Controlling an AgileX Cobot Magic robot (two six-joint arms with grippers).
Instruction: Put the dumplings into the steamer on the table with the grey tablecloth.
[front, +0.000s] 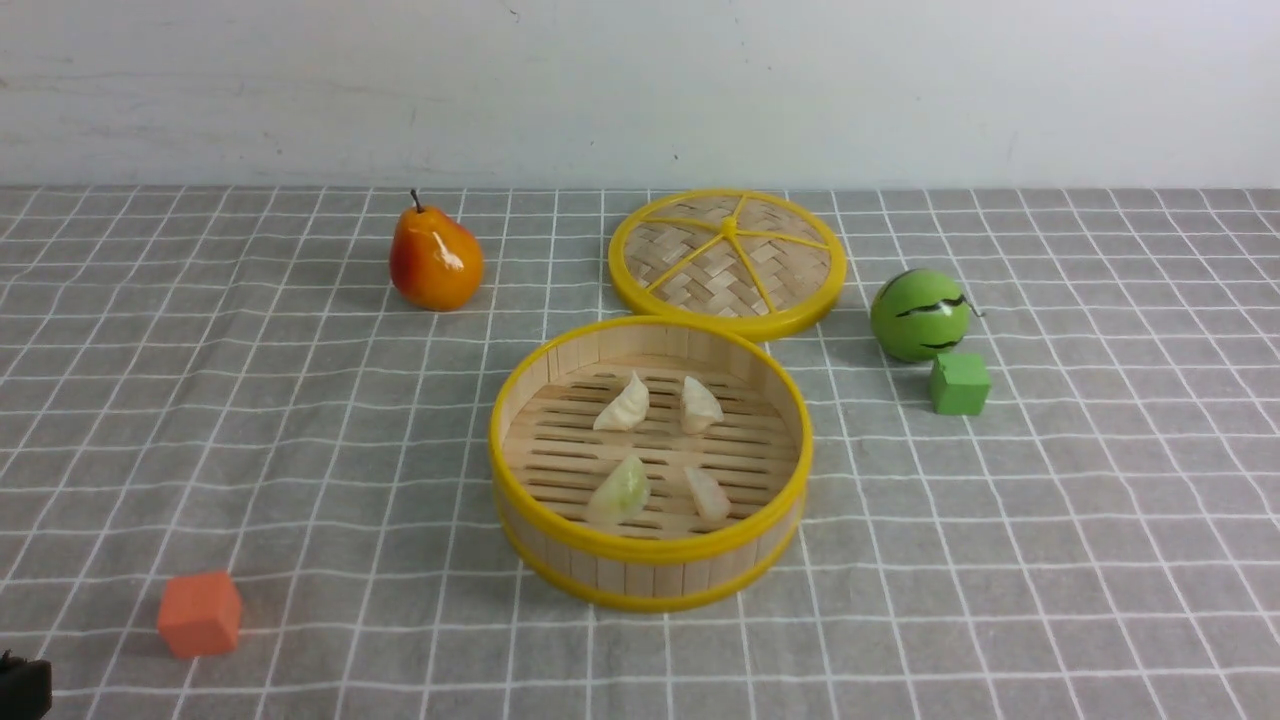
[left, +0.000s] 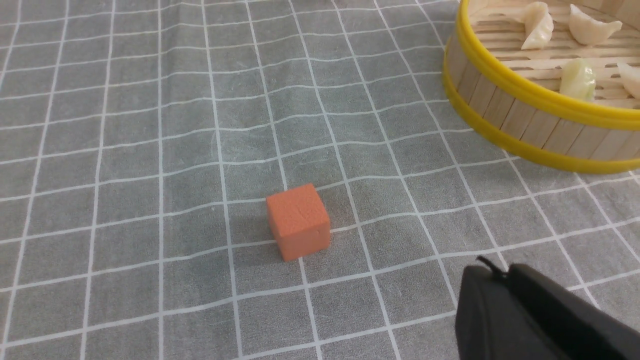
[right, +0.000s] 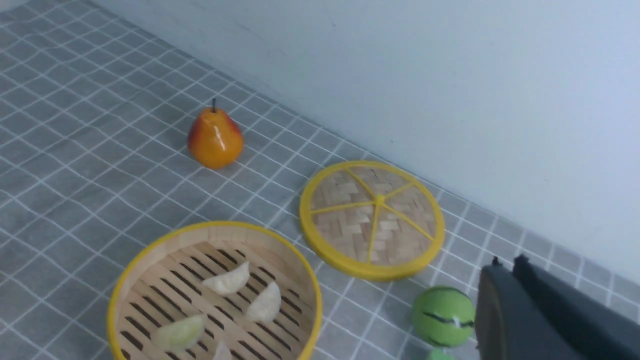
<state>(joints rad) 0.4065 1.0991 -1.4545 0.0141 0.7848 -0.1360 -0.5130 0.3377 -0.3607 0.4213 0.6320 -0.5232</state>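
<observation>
The steamer (front: 650, 575) stands mid-table on the grey tablecloth (front: 250, 420). All four dumplings lie on its slotted floor: two cream-white at the back (front: 623, 403) (front: 700, 404), the pale green one (front: 620, 490) at front left and the pinkish one (front: 708, 494) at front right. My left gripper (left: 495, 272) is shut and empty, low over the cloth to the steamer's (left: 525, 120) front left; only a corner of it (front: 22, 685) shows in the front view. My right gripper (right: 507, 262) is shut and empty, raised to the right of the steamer (right: 220, 236), out of the front view.
The woven lid (front: 727, 262) lies flat behind the steamer. A pear (front: 435, 262) stands at back left. A toy watermelon (front: 920, 313) and a green cube (front: 959, 383) sit to the right. An orange cube (front: 200, 613) sits at front left, near my left gripper.
</observation>
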